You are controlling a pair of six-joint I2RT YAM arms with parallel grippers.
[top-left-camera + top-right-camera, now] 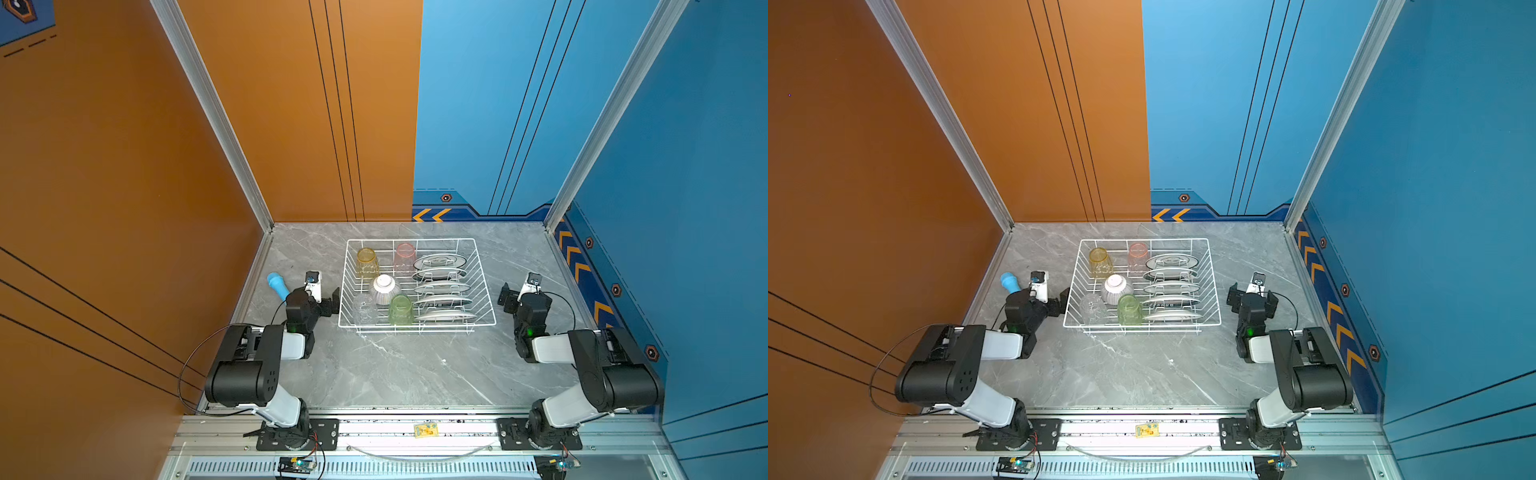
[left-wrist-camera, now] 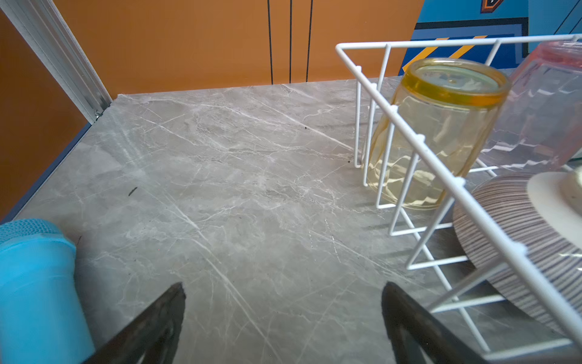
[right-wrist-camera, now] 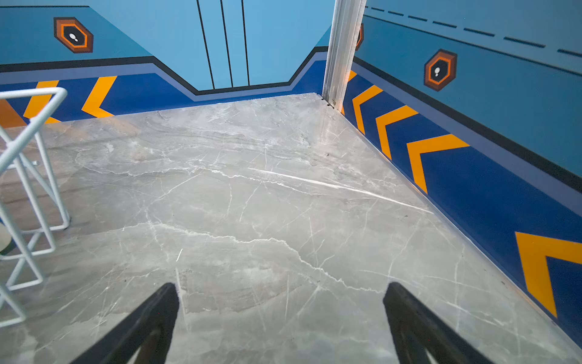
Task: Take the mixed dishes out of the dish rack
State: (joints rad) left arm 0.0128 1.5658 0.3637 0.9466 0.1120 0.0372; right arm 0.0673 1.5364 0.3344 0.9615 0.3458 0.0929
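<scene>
The left gripper (image 2: 283, 291) and right gripper (image 3: 281, 288) are held spread and empty flanking the dish rack (image 1: 457, 323), seemingly so its inverted tumblers (image 1: 367, 262), bowl (image 1: 385, 289) and slotted plates (image 1: 440, 287) can be reached.

Bright, even overhead light in all views; only soft, short shadows under the dish rack (image 1: 417, 327) on the table (image 1: 395, 374). Top views a bit soft, compressed. Wrist views sharper, w/ wide-lens bending at edges & pale sheen on the marble; yellow glass (image 2: 441, 126) glints
</scene>
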